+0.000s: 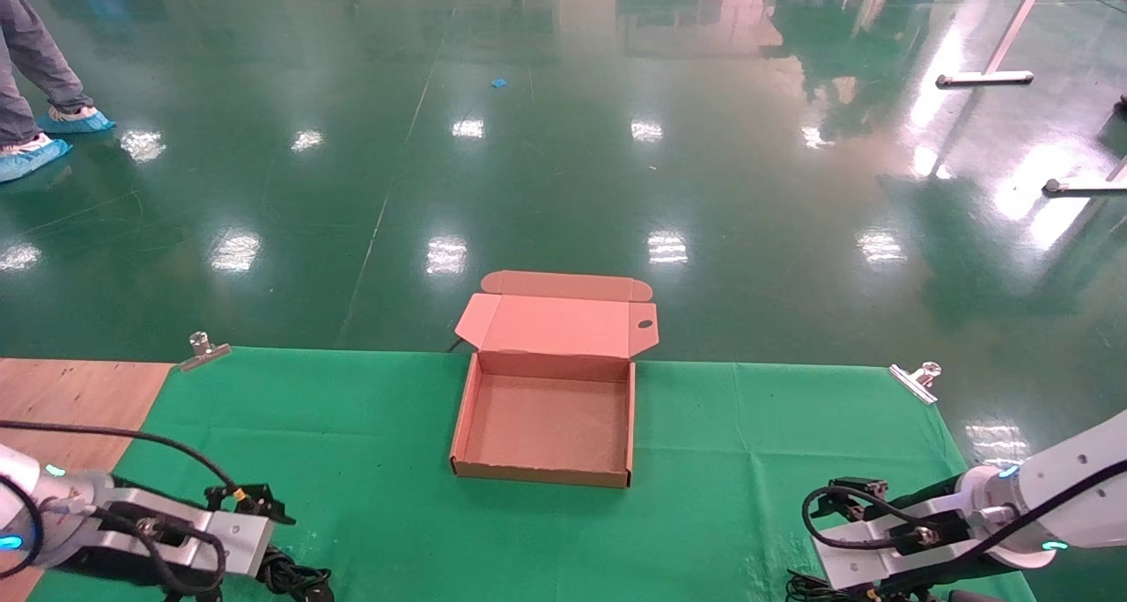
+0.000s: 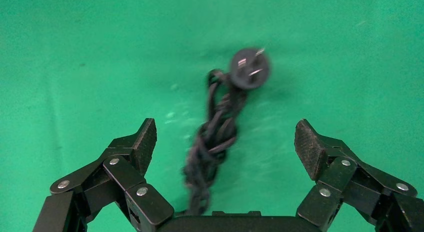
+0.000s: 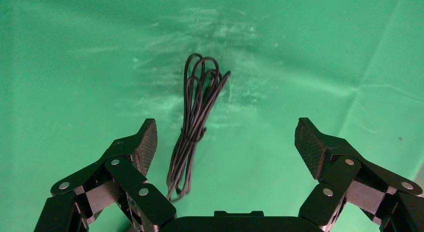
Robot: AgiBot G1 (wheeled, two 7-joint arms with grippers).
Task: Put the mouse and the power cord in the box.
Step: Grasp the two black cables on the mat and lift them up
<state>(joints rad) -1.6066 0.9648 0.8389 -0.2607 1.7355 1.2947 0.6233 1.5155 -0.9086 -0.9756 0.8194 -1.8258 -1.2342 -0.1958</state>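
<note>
The brown cardboard box (image 1: 541,474) stands open in the middle of the green cloth, its flap lid (image 1: 559,325) tilted back, nothing inside. The power cord (image 2: 212,137), a thick black bundle ending in a round plug (image 2: 250,68), lies on the cloth beneath my left gripper (image 2: 226,137), which is open and straddles it without touching. At the near right, my right gripper (image 3: 226,134) is open above a tied bundle of thin black cable (image 3: 195,117), which lies near one finger (image 3: 145,142). The mouse itself is out of view.
The green cloth (image 1: 748,461) is held by metal clips (image 1: 204,349) (image 1: 916,380) at the far corners. Bare wooden tabletop (image 1: 70,400) shows at the left. Beyond the far edge lies shiny green floor, with a person's feet (image 1: 35,144) at the far left.
</note>
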